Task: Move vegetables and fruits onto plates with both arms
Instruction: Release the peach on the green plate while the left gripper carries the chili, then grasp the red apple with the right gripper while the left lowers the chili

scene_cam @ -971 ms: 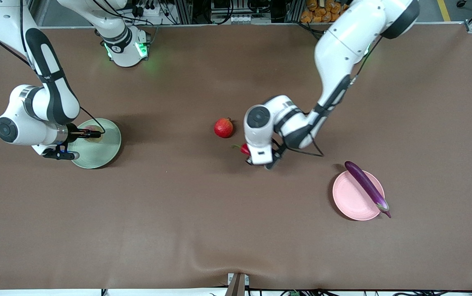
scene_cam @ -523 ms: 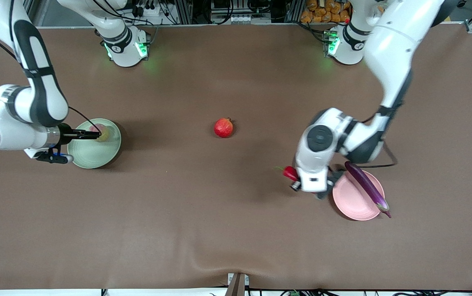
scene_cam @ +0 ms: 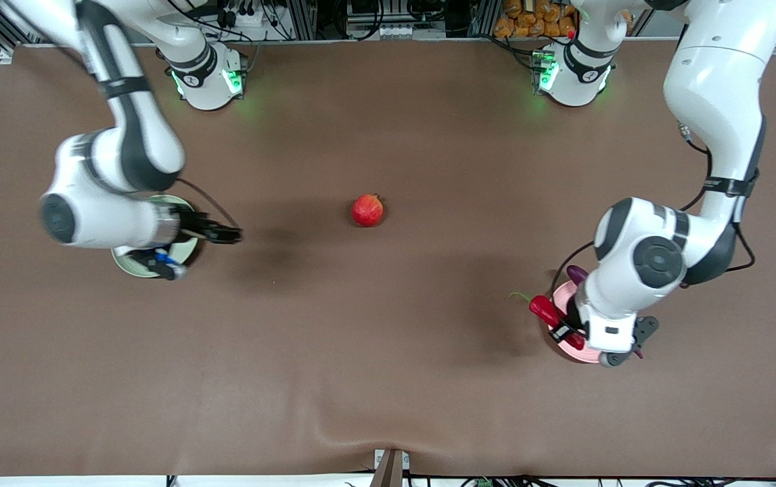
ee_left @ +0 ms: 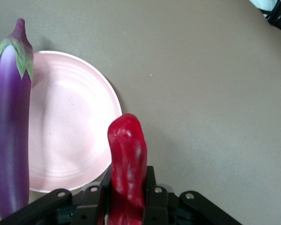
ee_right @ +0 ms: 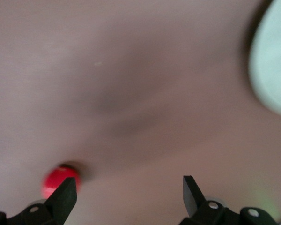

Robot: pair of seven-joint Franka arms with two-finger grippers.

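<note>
The red chili pepper (ee_left: 126,164) is being pinched lengthwise by the left gripper (ee_left: 126,199), hanging over the pink plate's (ee_left: 70,140) rim at about nine o'clock, presumably for release beside the eggplant (ee_left: 9,136) lying across it. The right gripper (scene_cam: 225,235), fingers spread and empty, is hovering just off the green plate (scene_cam: 132,265), pointing toward the pomegranate (scene_cam: 368,210) mid-table.

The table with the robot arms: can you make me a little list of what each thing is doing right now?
left gripper: shut on the chili pepper, over the edge of the pink plate
eggplant: lying across the pink plate
right gripper: open, empty, just past the green plate
pomegranate: alone on the table, mid-table
peach: hidden from view
</note>
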